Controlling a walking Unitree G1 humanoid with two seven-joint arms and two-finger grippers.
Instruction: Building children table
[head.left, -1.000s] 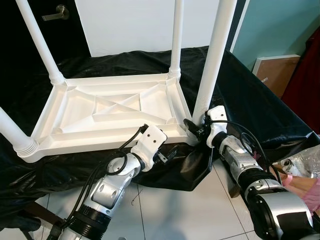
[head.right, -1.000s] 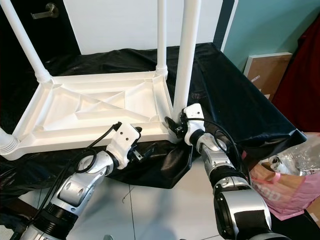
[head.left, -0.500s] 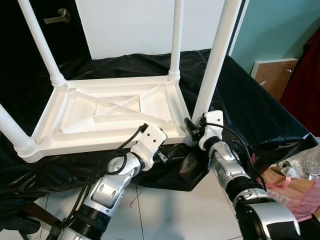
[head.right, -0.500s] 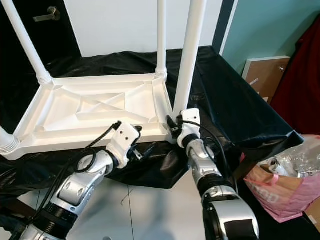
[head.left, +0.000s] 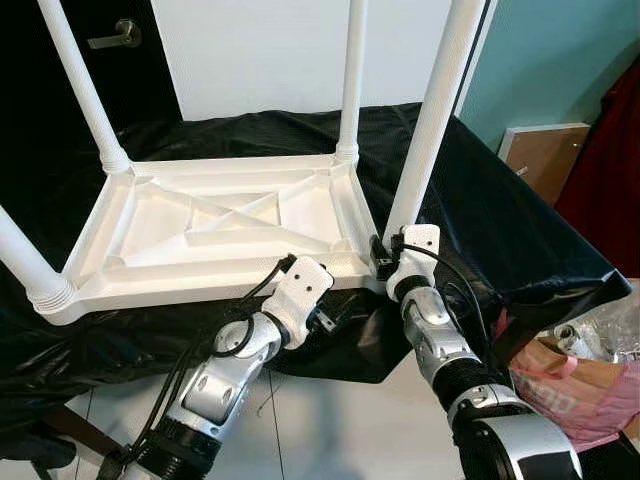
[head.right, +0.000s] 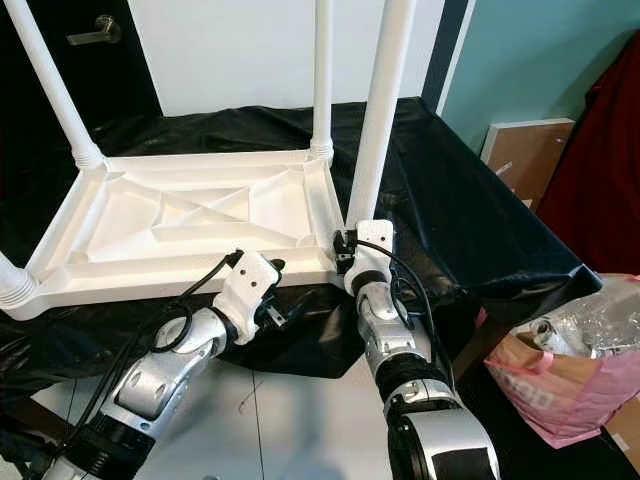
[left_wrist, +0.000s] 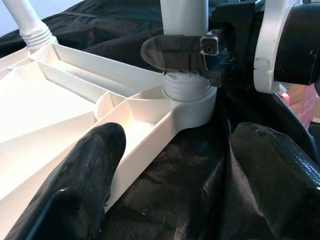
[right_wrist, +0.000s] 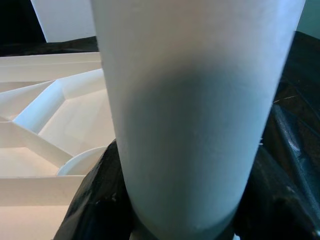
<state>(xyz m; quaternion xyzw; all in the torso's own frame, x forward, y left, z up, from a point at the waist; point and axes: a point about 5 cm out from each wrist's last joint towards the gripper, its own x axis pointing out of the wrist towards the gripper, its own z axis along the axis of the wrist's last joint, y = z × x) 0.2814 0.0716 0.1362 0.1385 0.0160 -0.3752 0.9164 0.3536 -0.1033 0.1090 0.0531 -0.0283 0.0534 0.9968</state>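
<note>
A white plastic children's table (head.left: 220, 225) lies upside down on a black-draped surface, its legs standing upright. My right gripper (head.left: 385, 262) is shut on the near-right leg (head.left: 430, 120) just above its threaded base; in the right wrist view the leg (right_wrist: 190, 100) sits between the black fingers (right_wrist: 95, 200). My left gripper (head.left: 330, 315) hangs open at the table's front rim, just left of that corner. In the left wrist view the left gripper (left_wrist: 175, 165) has its fingers spread wide and the corner socket (left_wrist: 190, 100) ahead of it.
The black cloth (head.left: 520, 230) drops off at the front and right edges onto a white tile floor (head.left: 330, 420). A pink bag (head.left: 590, 370) with clear plastic stands at the lower right. A board (head.left: 540, 150) leans on the teal wall. A door handle (head.left: 110, 38) shows at the far left.
My right forearm has swung left and closer under the corner, the gripper staying on the leg's base. The left arm has barely moved. The view has shifted slightly.
</note>
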